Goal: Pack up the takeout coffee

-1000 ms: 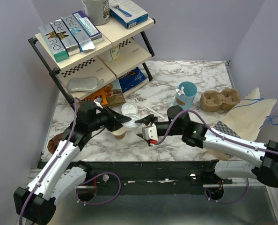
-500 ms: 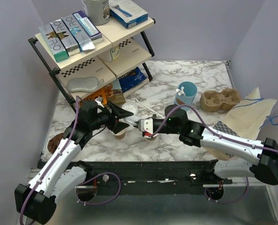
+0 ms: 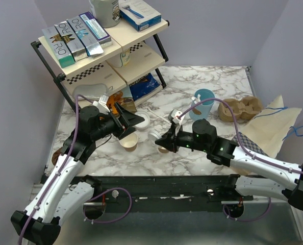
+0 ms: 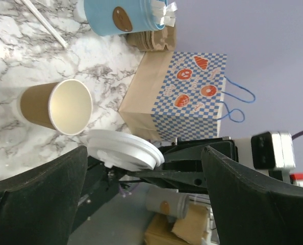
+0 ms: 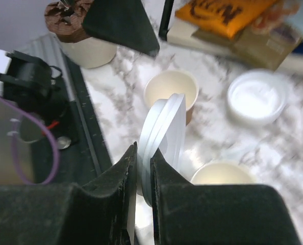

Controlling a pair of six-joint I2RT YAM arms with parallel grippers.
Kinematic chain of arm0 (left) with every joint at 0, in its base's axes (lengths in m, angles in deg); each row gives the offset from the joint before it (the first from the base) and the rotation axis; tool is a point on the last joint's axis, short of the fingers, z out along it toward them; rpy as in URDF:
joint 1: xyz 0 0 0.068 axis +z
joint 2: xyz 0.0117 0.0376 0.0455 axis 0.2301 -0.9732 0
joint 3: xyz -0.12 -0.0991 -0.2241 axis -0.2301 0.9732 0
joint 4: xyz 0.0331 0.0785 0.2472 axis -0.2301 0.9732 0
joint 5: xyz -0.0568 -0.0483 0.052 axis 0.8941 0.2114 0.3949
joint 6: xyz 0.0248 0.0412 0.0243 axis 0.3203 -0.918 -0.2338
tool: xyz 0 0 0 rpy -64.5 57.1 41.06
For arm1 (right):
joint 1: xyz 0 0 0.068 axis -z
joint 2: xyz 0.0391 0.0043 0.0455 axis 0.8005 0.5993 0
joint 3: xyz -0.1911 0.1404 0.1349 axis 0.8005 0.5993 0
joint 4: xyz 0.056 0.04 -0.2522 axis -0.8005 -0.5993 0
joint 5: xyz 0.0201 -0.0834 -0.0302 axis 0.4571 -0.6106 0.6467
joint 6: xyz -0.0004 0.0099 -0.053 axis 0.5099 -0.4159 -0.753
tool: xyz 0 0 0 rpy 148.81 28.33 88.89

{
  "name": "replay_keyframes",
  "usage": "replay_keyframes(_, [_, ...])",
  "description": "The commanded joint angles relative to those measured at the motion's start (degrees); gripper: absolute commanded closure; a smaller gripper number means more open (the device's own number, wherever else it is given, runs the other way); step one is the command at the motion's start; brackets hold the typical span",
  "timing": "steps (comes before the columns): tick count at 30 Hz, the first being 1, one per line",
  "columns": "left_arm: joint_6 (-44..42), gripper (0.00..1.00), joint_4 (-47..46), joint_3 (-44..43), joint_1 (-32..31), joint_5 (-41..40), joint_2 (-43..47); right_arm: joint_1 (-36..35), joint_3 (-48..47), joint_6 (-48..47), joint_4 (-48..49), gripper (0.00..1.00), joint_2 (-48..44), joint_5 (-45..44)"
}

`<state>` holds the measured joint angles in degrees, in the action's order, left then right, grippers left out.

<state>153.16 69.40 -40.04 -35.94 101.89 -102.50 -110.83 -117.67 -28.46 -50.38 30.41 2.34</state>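
Two small tan paper cups stand lidless on the marble; I cannot tell which one is the takeout coffee. One cup [image 3: 129, 141] [image 4: 57, 104] [image 5: 171, 92] sits just below my left gripper [image 3: 132, 125] [image 4: 144, 153], which is wide open and holds nothing. The other cup [image 3: 163, 149] [image 5: 223, 176] is partly hidden under my right gripper [image 3: 160, 139] [image 5: 144, 153]. That gripper is shut on the rim of a round white plastic lid [image 5: 164, 132] [image 4: 123, 150], held on edge above and between the two cups.
A second white lid [image 3: 141, 120] [image 5: 256, 99] lies behind the cups. A light-blue cup [image 3: 203, 102], a cardboard carrier [image 3: 239, 108] and a checkered paper bag [image 3: 266, 127] are on the right. A shelf rack [image 3: 103, 51] stands at the back left.
The left gripper opened, let go of the white lid and rose a little. The right gripper closed on the lid and carried it right, turning it on edge.
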Motion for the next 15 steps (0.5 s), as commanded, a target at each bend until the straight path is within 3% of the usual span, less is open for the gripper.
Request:
replay_keyframes(1, [-8.03,0.01,-1.89,1.69,-0.57,0.43,-1.27,3.76,6.31,24.38,-3.07,0.8,-6.28,0.11])
replay_keyframes(6, [-7.33,0.01,-14.01,6.97,-1.71,7.72,-6.72,10.78,12.47,35.19,-1.93,0.78,-10.52,1.7])
replay_keyframes(15, [-12.26,0.01,-16.22,7.5,-5.75,6.06,-15.51,15.46,14.93,43.83,3.43,0.75,-8.15,1.52])
